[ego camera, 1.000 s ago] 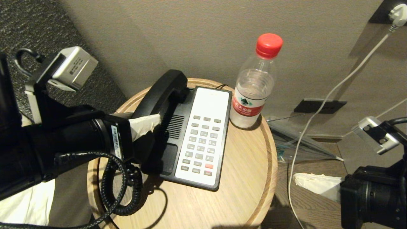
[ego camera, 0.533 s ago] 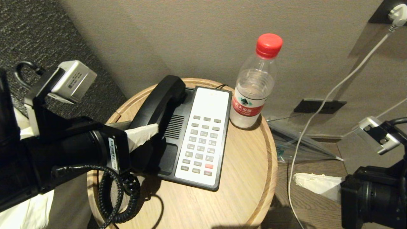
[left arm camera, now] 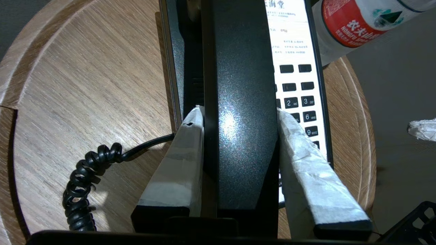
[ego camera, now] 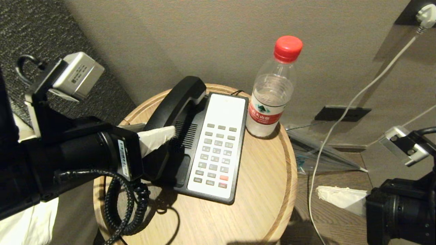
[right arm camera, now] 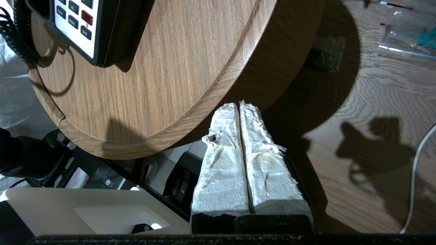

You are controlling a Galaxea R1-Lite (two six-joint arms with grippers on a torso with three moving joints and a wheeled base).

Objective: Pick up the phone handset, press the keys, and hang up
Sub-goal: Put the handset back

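Fingers of left gripper [left arm camera: 238,136] clamp one handset [ego camera: 177,105]; right gripper [right arm camera: 240,112] fingers together; one bottle [ego camera: 270,98]

A round wooden table [ego camera: 259,190] with a grooved rim carries the phone base [ego camera: 190,149]. A red-capped water bottle [ego camera: 269,98] stands beside the base, and the coiled cord [ego camera: 126,207] lies near the front edge.

A round wooden table [ego camera: 259,190] with a grooved rim stands against a beige wall [ego camera: 211,37]. At its far edge a clear plastic water bottle [ego camera: 270,98] stands upright, with a red cap and a red label. To the right, a white cable [ego camera: 344,112] runs from a plug in a wall socket [ego camera: 425,13] down to the wooden floor [ego camera: 335,221], where clear plastic packaging [ego camera: 316,153] lies.
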